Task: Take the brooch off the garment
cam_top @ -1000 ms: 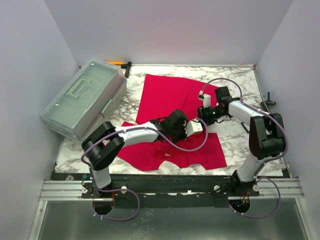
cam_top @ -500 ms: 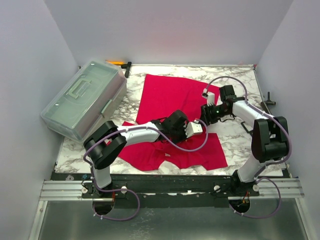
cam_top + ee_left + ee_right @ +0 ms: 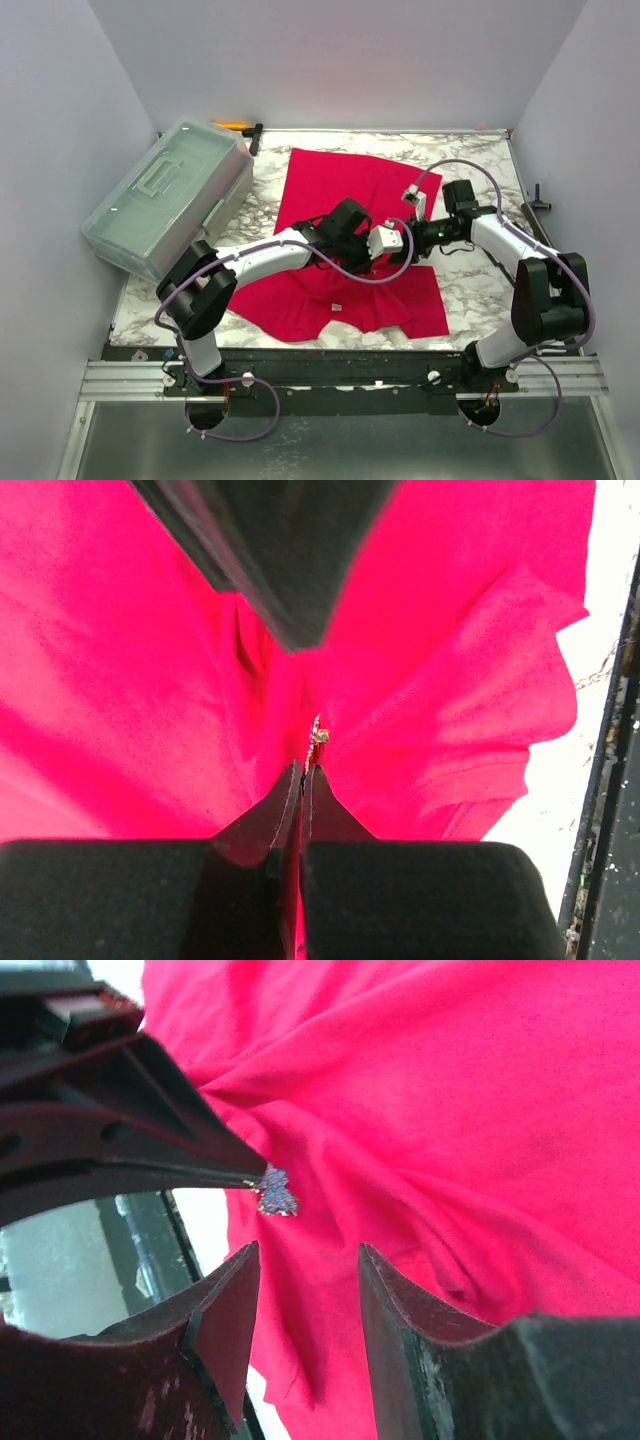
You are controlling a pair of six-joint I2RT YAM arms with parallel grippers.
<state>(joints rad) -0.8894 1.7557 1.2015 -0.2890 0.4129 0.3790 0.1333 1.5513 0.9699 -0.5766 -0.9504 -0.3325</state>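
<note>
Pinching what seems the half-hidden brooch (image 3: 318, 738) on the garment (image 3: 120, 680), left pincer (image 3: 303, 770) pressed together; right pincer (image 3: 307, 1252) spread.

matt red cloth garment (image 3: 330, 190), small glittery brooch (image 3: 275, 1193), smooth marble-patterned table (image 3: 470, 165); translucent plastic box (image 3: 165, 200)

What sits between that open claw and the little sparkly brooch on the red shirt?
Nothing visible. The right gripper has its jaws open, facing the brooch across a clear gap. The left gripper, shut, comes in from the side and appears to pinch the brooch's edge on the garment, without crossing that gap.
</note>
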